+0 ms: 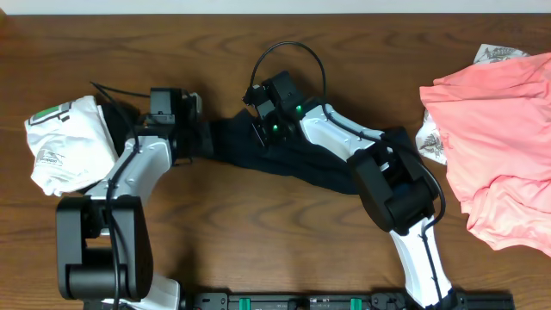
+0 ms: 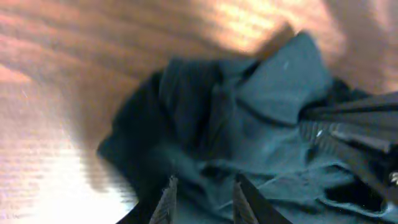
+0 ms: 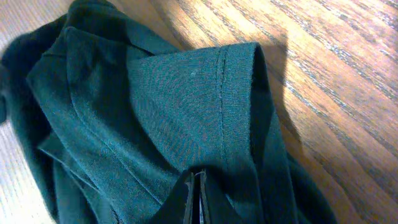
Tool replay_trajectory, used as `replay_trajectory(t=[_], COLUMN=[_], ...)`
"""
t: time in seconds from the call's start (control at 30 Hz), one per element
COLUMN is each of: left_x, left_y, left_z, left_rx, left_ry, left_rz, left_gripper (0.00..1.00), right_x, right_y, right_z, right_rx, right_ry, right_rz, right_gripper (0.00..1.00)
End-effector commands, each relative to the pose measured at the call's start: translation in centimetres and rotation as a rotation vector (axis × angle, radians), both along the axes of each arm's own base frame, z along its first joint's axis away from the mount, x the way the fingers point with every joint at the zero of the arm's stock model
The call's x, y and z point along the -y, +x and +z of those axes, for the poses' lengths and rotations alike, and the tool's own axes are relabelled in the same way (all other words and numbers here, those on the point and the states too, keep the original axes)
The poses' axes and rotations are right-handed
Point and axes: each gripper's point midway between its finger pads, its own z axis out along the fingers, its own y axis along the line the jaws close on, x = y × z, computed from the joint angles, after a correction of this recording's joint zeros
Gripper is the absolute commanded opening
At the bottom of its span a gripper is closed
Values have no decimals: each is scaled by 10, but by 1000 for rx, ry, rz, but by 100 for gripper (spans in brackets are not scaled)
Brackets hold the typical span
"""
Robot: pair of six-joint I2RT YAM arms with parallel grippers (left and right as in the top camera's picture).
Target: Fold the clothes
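Observation:
The black shirt [image 1: 318, 164] lies crumpled in a band across the middle of the wooden table. My left gripper [image 1: 205, 138] is at its left end. In the left wrist view its fingers [image 2: 204, 186] stand a little apart with the shirt [image 2: 249, 112] below them. My right gripper [image 1: 261, 127] is at the shirt's upper edge. In the right wrist view its fingers [image 3: 198, 180] are pressed together on a fold of the shirt [image 3: 174, 93], near a stitched hem.
A white garment with green print [image 1: 65, 142] lies bunched at the left. A salmon-pink garment [image 1: 499, 138] is spread at the right, over a white printed piece [image 1: 430, 142]. A black cable [image 1: 288, 50] loops above the right wrist.

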Motion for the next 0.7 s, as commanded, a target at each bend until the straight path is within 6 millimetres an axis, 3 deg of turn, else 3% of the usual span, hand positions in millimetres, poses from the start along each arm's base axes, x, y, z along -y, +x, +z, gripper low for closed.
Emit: replay_trajectory(t=[0.0,0.4,0.67], left_x=[-7,-7,-8], left_y=[7,18,3], left_z=[5,13,-21], left_rx=[28,95,-12], left_ry=[45,45,47], left_rz=[4,5,3], left_gripper=[31,31,31], right_x=[12,13,16], right_y=[-18,-14,-16], right_z=[-44,-44,-45], right_rx=[-64,-49,-60], right_ry=[-110,-115,-124], right_rz=[-14,-22,-23], right_gripper=[6,8,8])
